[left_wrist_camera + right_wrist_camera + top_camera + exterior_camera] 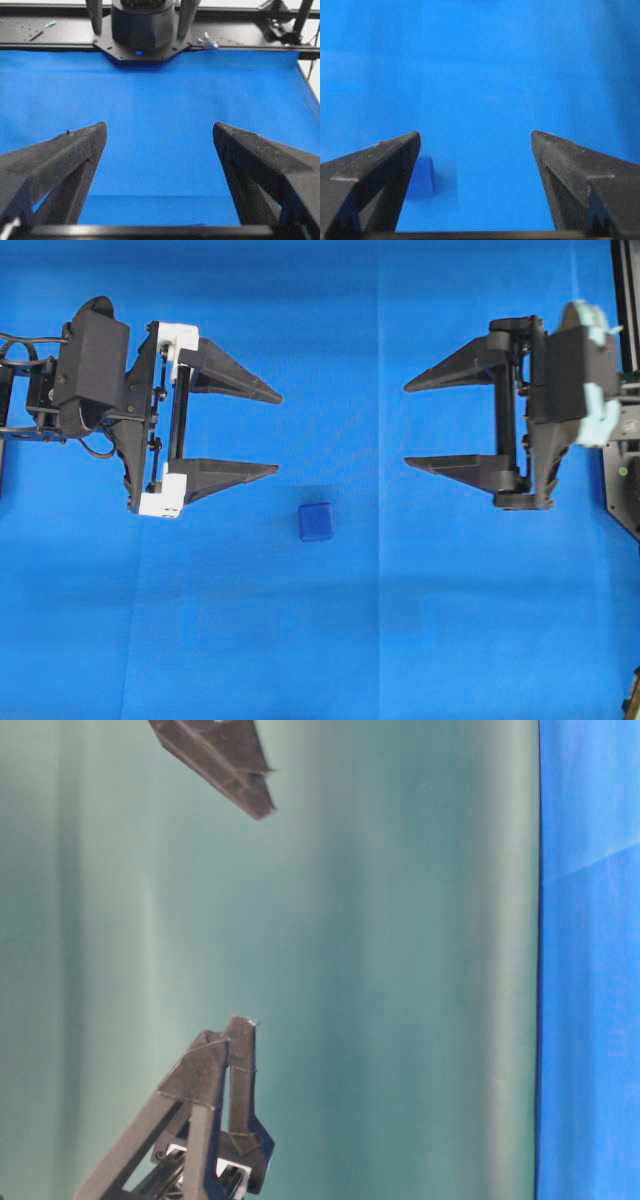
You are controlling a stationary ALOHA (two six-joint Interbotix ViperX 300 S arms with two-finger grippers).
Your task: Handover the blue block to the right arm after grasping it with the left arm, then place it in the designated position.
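The blue block (315, 521) lies on the bright-blue cloth (330, 640), a little below the line between the two grippers. My left gripper (279, 432), the one with white brackets, is open and empty up and to the left of the block. My right gripper (405, 426), all black with a pale rear housing, is open and empty up and to the right of it. In the right wrist view the block (422, 178) shows partly behind the left finger (390, 165). The left wrist view (160, 131) shows cloth and a sliver of the block between the jaws. The designated position carries no mark.
A black arm base (142, 27) and black frame rail (240, 37) stand at the cloth's far edge in the left wrist view. A black frame (625, 390) borders the cloth's right edge. The table-level view shows a teal backdrop (400, 960) and finger tips (240, 1050).
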